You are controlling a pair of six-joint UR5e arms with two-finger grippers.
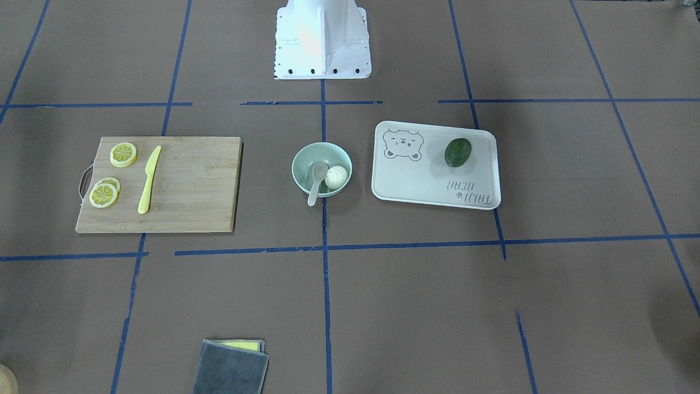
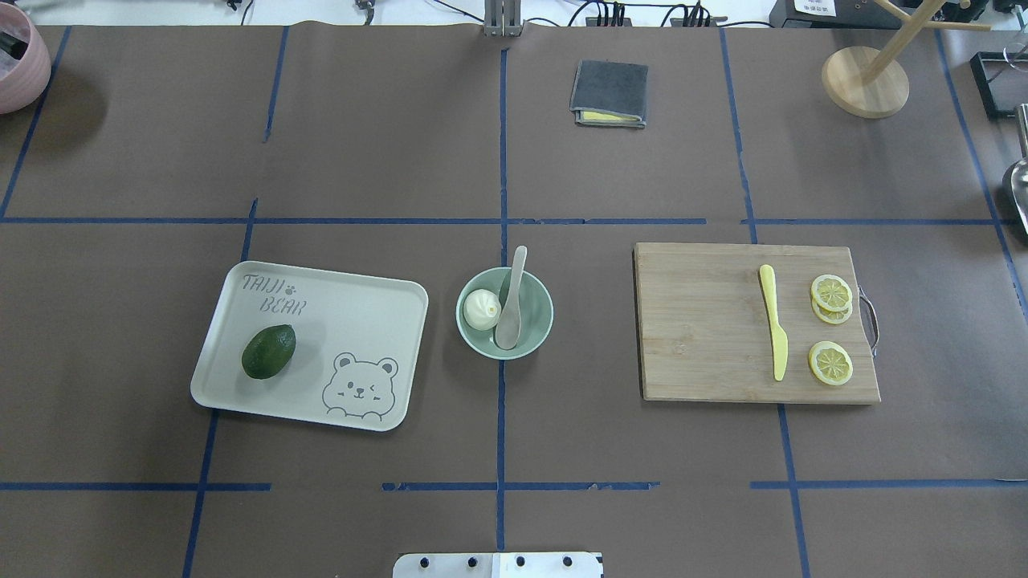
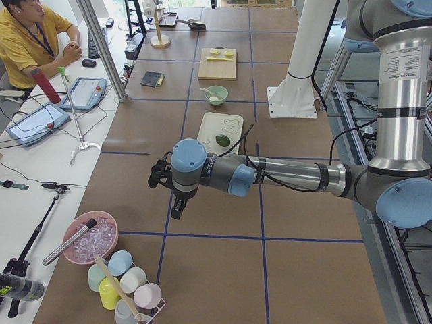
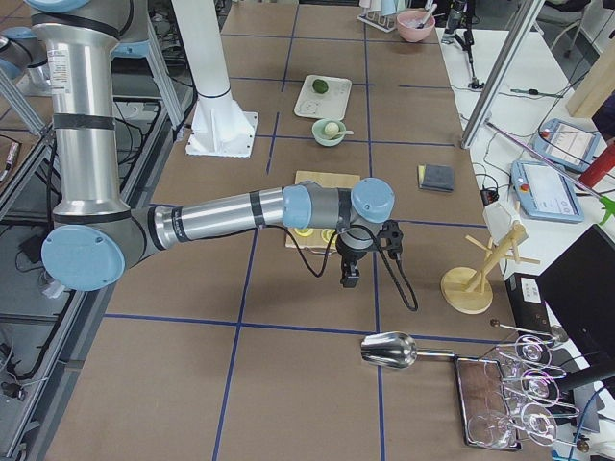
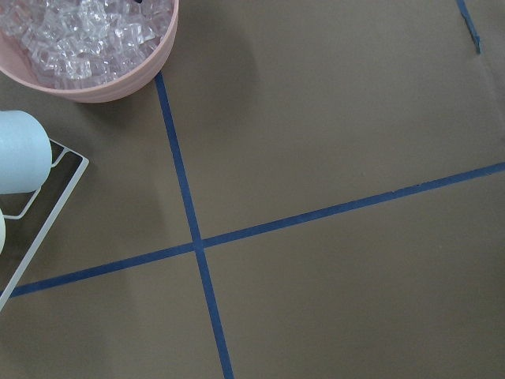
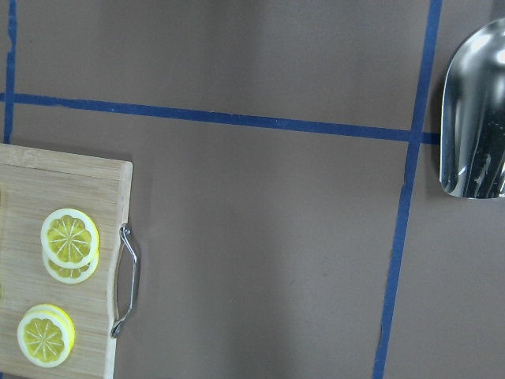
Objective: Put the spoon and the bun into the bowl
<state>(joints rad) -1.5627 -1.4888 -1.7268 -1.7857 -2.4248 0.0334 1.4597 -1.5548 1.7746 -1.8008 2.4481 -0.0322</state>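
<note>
The pale mint-green bowl (image 2: 541,319) stands at the table's middle; it also shows in the front-facing view (image 1: 304,155). The white bun (image 2: 481,309) sits inside it, and so does the scoop of the cream spoon (image 2: 511,301), whose handle sticks out over the rim. My left gripper (image 3: 174,206) hangs over the table's left end, far from the bowl, and it is open. My right gripper (image 4: 350,279) hangs beyond the cutting board at the right end, and it is open too.
A white bear tray (image 2: 377,321) with an avocado (image 2: 269,351) lies left of the bowl. A wooden board (image 2: 707,321) with a yellow knife (image 2: 774,331) and lemon slices (image 2: 830,293) lies to its right. A folded cloth (image 2: 609,92), an ice bowl (image 5: 87,47) and a metal scoop (image 6: 476,118) sit at the edges.
</note>
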